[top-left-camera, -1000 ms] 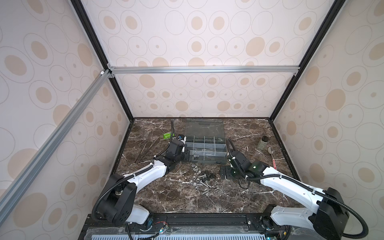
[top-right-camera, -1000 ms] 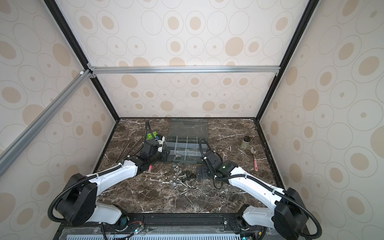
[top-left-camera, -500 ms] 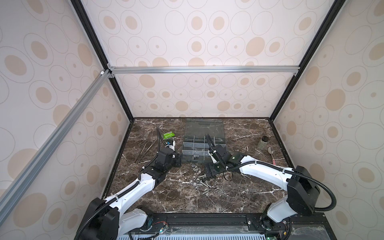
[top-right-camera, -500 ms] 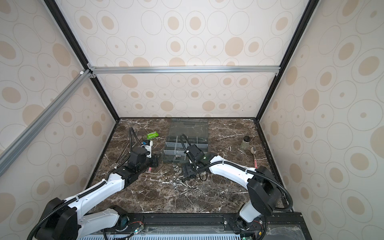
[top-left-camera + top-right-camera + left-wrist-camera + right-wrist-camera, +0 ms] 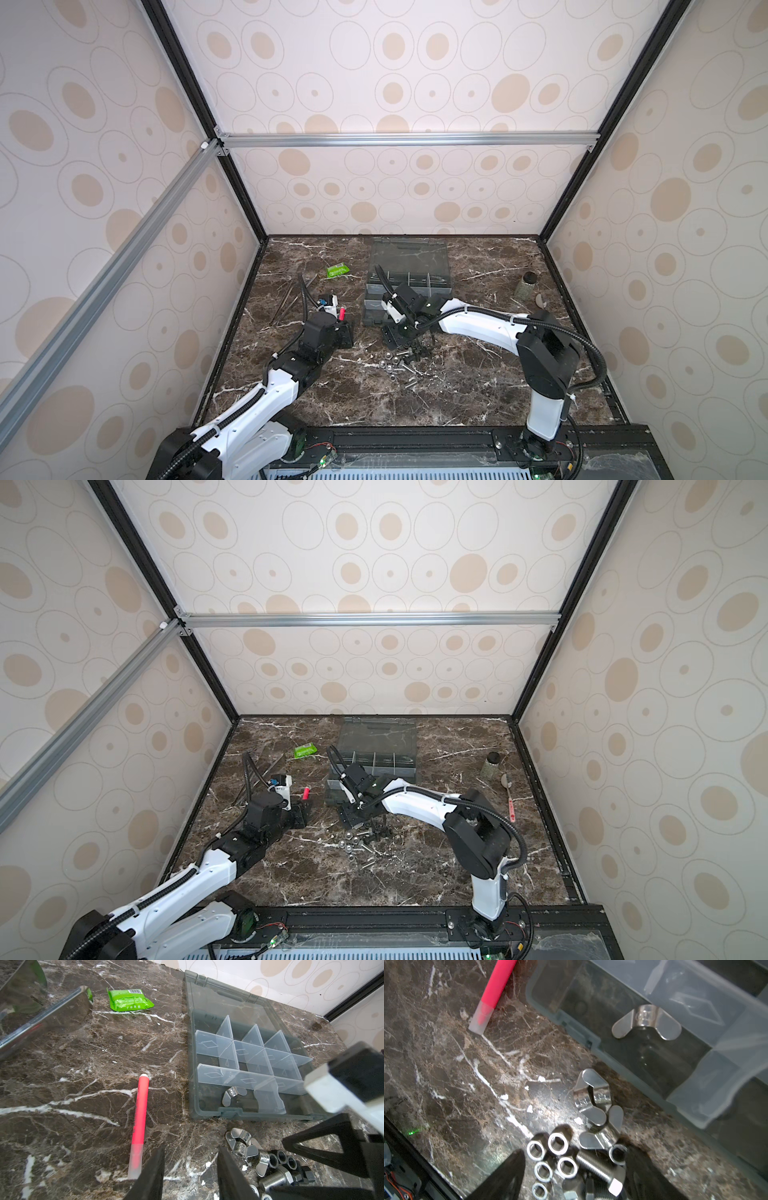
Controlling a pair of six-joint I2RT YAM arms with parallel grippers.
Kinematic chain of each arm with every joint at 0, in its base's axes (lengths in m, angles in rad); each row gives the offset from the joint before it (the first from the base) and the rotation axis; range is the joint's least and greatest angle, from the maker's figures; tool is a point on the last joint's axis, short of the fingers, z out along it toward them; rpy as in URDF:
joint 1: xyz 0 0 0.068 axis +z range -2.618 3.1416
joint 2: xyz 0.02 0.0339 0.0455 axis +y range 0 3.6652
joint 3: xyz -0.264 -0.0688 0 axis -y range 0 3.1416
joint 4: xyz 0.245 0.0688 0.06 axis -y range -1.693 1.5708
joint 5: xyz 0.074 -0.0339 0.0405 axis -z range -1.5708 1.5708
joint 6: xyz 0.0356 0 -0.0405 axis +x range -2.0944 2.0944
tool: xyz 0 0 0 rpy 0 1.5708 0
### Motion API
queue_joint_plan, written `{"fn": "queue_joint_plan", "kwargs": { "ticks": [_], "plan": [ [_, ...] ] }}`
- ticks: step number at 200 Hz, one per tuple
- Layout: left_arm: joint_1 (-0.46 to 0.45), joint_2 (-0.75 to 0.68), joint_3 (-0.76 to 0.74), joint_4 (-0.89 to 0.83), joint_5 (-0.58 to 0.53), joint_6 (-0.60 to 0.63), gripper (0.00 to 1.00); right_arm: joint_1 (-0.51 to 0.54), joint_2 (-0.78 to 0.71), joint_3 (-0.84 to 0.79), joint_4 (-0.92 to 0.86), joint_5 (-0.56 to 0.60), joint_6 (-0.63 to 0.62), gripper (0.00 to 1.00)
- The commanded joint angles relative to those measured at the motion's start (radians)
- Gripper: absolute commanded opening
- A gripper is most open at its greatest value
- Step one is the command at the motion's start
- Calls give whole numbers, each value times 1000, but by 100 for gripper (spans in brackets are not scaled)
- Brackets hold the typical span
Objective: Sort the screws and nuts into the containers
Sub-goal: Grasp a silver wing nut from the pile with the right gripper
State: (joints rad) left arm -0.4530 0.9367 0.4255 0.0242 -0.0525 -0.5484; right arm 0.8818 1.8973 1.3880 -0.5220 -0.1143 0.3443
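Since the earlier frames the right arm has swung in from the right side toward the middle, and the left arm has drawn back from the organiser box [image 5: 190, 1084]. The right claw [image 5: 575, 1156] now hangs low over the heap of loose hardware [image 5: 399, 361], which lies on the marble table [image 5: 83, 1084] just in front of the box. Its jaws stand apart and clamp nothing, with several hex nuts [image 5: 558, 1144] and one screw [image 5: 598, 1169] directly between them. The left claw [image 5: 190, 1159] is also apart and empty. It is off to the left of the heap, near a red pen [image 5: 140, 1115], so the right arm is clearly the nearer one. The screw is a thick threaded bolt with a hexagonal head. Its long axis seems to lie slantwise across the gap of the jaws, but the picture is blurred there and I cannot be sure. The hex nuts are small bright rings with threaded holes, lying flat and touching each other. Beyond them, toward the box, shiny wing nuts [image 5: 591, 1095] lie piled on each other. One more wing nut [image 5: 646, 1022] already lies in the front corner compartment [image 5: 207, 1095] of the grey translucent box.
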Motion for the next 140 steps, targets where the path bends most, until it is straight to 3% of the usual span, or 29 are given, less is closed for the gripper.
{"fn": "queue_joint_plan", "kwargs": {
  "ticks": [1,69,140],
  "plan": [
    [10,-40,-28,-7,-21,-46,42,11,45,63,-41,-14,-36,77],
    [19,-53,-47,8,-6,-58,43,20,173,178,-69,-9,-59,56],
    [21,-43,-65,27,4,-67,43,29,217,209,-111,49,-83,52]
  ]
}}
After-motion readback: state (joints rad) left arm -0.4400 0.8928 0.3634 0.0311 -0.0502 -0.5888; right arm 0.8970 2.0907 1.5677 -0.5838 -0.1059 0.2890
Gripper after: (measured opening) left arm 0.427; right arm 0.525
